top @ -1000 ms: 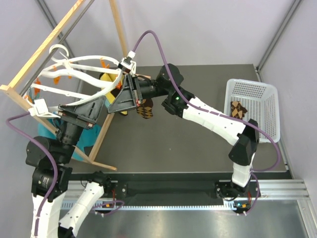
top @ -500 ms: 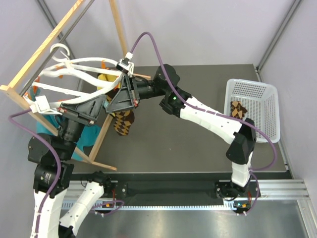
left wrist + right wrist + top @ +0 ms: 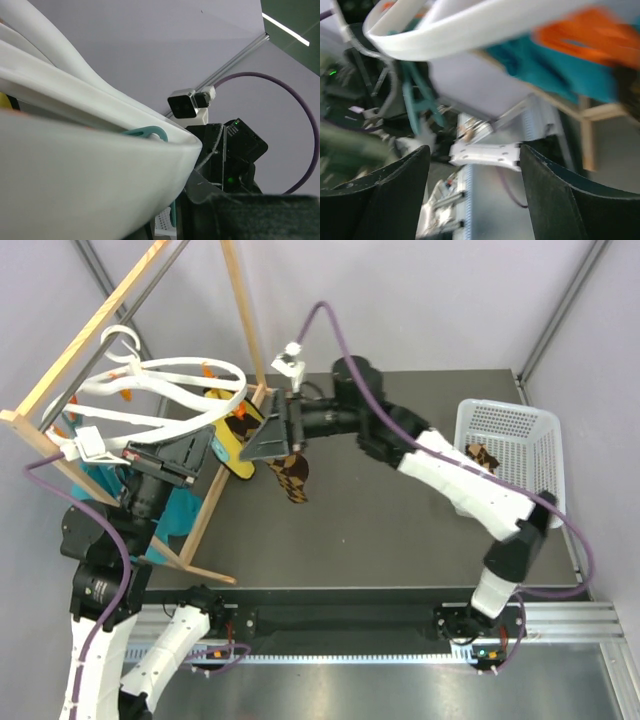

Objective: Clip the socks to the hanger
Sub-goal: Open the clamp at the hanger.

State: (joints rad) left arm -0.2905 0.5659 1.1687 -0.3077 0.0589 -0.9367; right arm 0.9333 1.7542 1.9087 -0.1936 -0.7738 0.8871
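Note:
The white ring hanger (image 3: 165,380) hangs inside the wooden frame, with orange clips (image 3: 210,370) on its rim. My left gripper (image 3: 190,452) is shut on the ring's near edge. That ring (image 3: 75,165) fills the left wrist view beside one dark finger (image 3: 250,215). My right gripper (image 3: 268,440) stands open just right of the ring, with nothing between its fingers (image 3: 385,195). An argyle sock (image 3: 290,478) dangles under it, its middle hidden by the gripper. A second sock (image 3: 483,458) lies in the basket. The right wrist view shows the ring (image 3: 470,22) and an orange clip (image 3: 585,30).
The wooden frame rack (image 3: 215,490) stands at the left, one leg reaching onto the dark table (image 3: 400,530). A yellow cloth (image 3: 232,445) and a teal cloth (image 3: 180,512) hang by it. A white mesh basket (image 3: 520,425) sits at the right edge.
My left gripper closed on the hanger ring. The right gripper opened and drew back to the right. The sock now hangs further right than half a second ago.

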